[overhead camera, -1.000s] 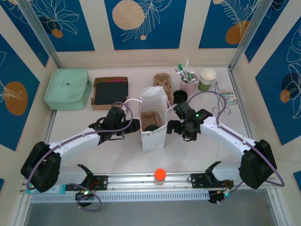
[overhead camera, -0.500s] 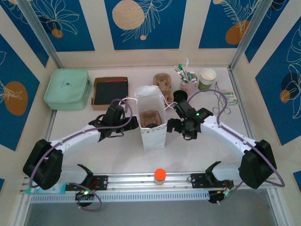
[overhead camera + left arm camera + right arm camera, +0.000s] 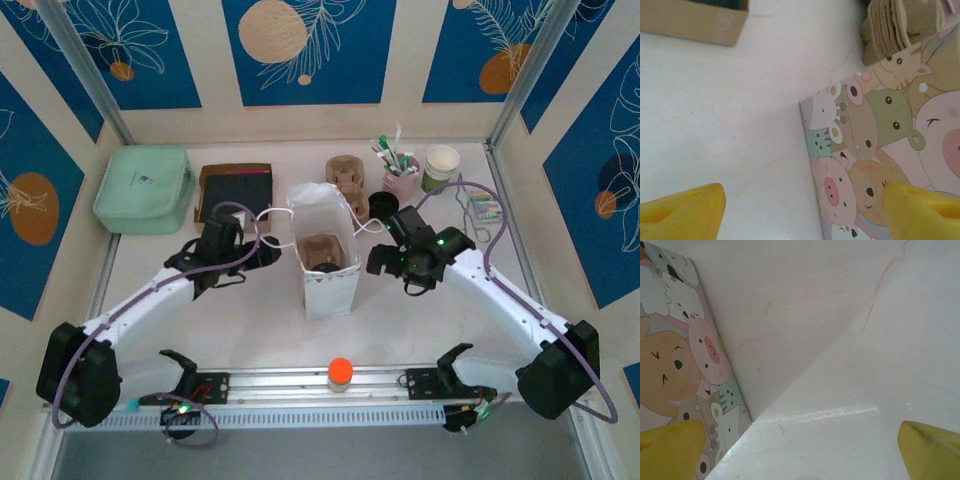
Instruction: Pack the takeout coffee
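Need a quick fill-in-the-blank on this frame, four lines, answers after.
1. The mint-green pouch lies to the ___ of the brown box.
2. Inside the white paper bag sits a brown pulp ___.
3. The bag's side shows cartoon ___.
4. The left gripper and the right gripper both have jaws ___.
Missing: left; cup carrier; animals; open.

The top camera overlooks the table; both wrist cameras look closely down at opposite sides of the bag.
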Controlling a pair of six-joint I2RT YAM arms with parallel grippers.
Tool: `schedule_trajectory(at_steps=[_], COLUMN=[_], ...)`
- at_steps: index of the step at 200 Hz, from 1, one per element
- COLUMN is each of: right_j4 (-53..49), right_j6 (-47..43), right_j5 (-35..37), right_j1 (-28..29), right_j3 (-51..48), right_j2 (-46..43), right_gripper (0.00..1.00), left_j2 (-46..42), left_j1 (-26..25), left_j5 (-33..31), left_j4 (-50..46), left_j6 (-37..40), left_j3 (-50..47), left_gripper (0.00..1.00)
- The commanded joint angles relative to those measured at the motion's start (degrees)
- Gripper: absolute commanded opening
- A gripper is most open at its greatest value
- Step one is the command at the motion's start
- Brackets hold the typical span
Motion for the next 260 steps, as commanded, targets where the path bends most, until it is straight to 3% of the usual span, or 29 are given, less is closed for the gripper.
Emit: schedule_trajectory(at_steps=[1,74,157,214,260], right_j4=[-2.8,-4.2,-2.3,-0.5,-0.1], right_j6=[-2.8,-10.7,-16.2,-17.6,-18.1], right_j5=[1.6,0.5,-3.5,-7.3,-7.9], right_j1=[-1.6,-9.3,-14.8,-18.4,-20.9], right_j3=[2.9,11.6,24.7,32.5,36.9], right_j2=[-1.9,-1.6,6.5,14.0,18.8], right_gripper=[0.99,0.99,1.00,0.92,0.77], left_j2=[-3.2,-11.6,-17.0,-18.5,-19.9], left_j1=[1.9,5.4,6.0,6.0,6.0], left_j5=[-1.0,-2.6,-1.3,-0.4,-0.1], left_j4=[-4.2,-9.7,-9.9,-9.9,-10.1], left_j6=[2.6,5.4,7.2,7.5,7.4], left_j3=[1.9,2.3,0.8,-0.5,-2.2], left_gripper=[0.84,0.86,0.87,0.84,0.83])
